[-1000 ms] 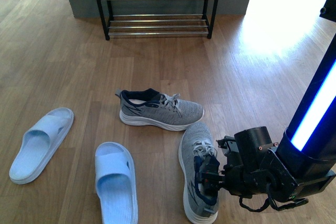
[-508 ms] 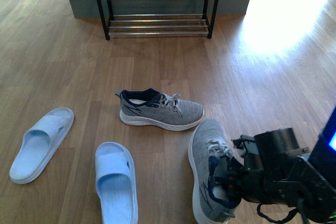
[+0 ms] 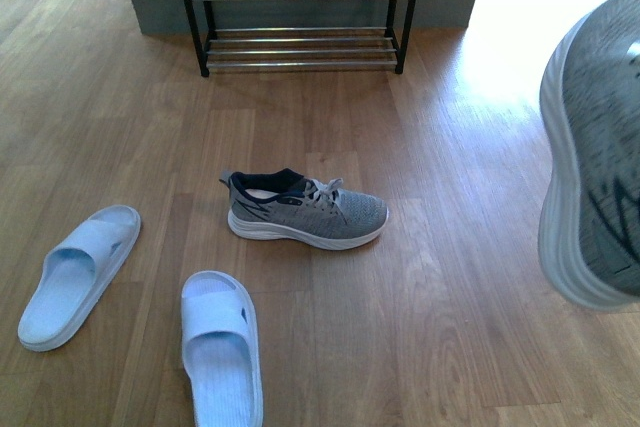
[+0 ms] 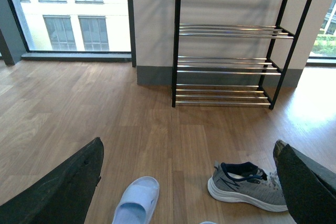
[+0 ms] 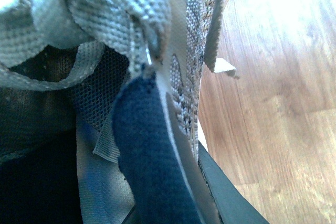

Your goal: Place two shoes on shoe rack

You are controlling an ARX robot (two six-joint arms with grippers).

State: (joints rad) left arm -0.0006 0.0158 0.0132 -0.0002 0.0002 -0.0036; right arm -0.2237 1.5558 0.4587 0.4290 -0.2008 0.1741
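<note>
Your right gripper [image 5: 157, 182] clamps the lifted shoe [image 3: 595, 157] by its collar. The second shoe [image 3: 305, 210] lies mid-floor, and your left gripper [image 4: 188, 150] gapes empty. Next, carry the lifted shoe to the rack [image 3: 300, 7], well ahead.

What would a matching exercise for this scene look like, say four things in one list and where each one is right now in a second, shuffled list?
Things:
1. right-edge sneaker
2. middle sneaker
3. nearer blue slide
4. shoe rack

Places:
A. standing against the far wall
B. flat on the floor, beside another slide
C. off the floor, close to the front camera
D. on its sole on the floor, toe towards the robot's right

Pairs: 1-C, 2-D, 3-B, 4-A
</note>
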